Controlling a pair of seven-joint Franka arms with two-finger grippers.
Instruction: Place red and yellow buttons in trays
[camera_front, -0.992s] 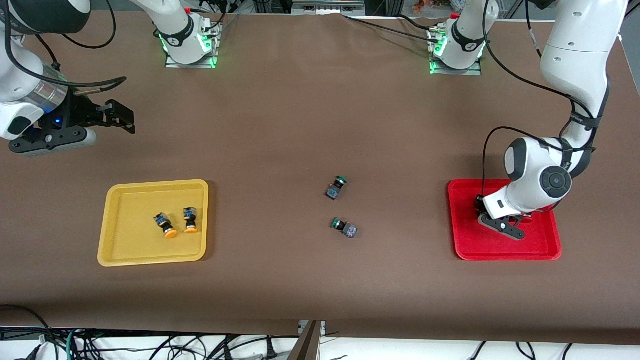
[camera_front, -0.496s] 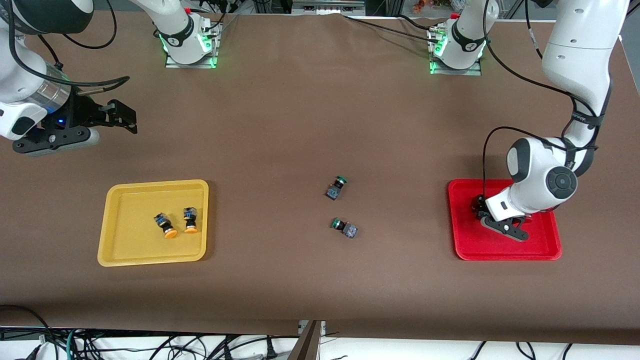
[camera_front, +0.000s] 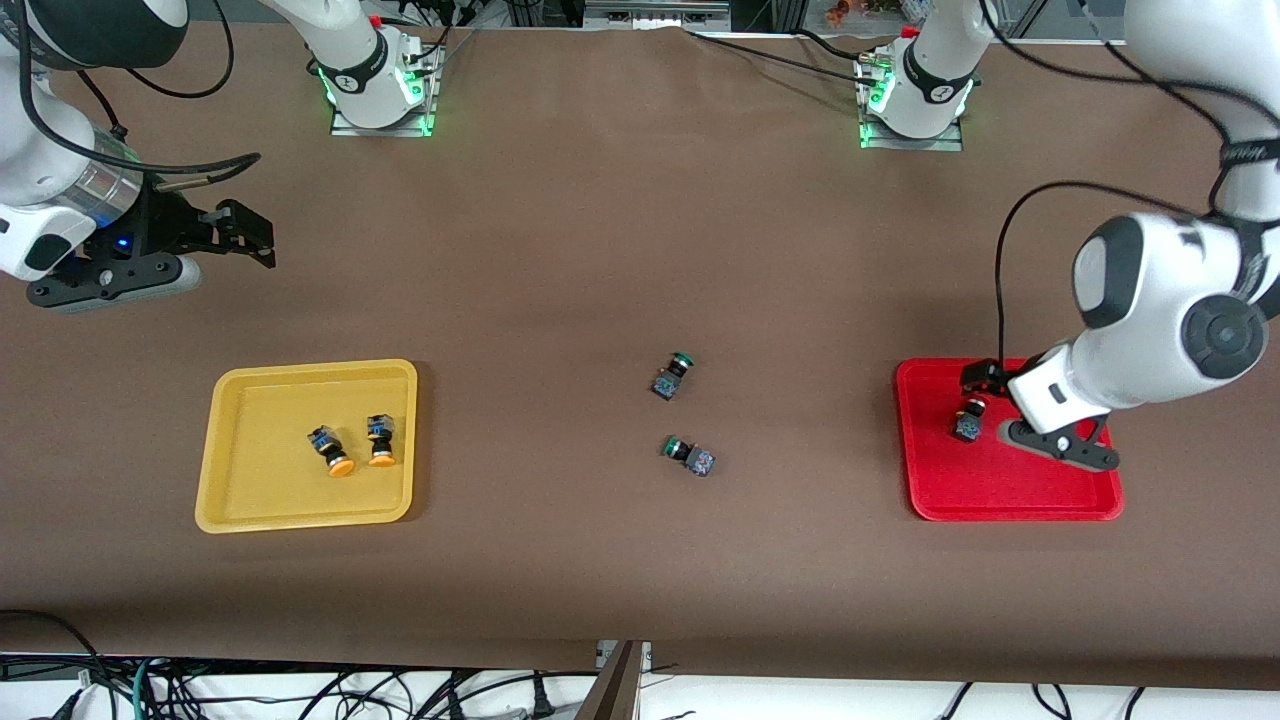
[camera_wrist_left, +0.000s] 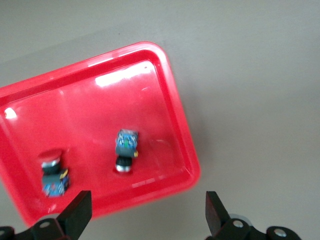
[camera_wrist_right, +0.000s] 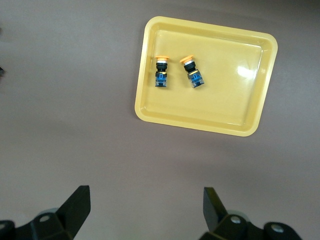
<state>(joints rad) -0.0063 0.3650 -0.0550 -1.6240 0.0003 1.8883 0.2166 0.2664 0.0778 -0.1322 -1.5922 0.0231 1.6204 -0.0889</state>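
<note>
Left gripper (camera_front: 1035, 405) hangs wide open, empty, over the red tray (camera_front: 1010, 495), so a careless swing could clip the buttons (camera_wrist_left: 125, 150) inside.

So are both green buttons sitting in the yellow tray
No, the two green buttons lie on the bare table mid-way between the trays; the yellow tray holds two yellow buttons.

Robotics lab bench. Two white arm bases (camera_front: 375, 75) bolted on metal plates, green status lights lit. Brown matte table cover (camera_front: 600, 250) laid edge to edge. Loose cable bundles (camera_front: 300, 690) seen below table edge; cluttered equipment along top edge.
</note>
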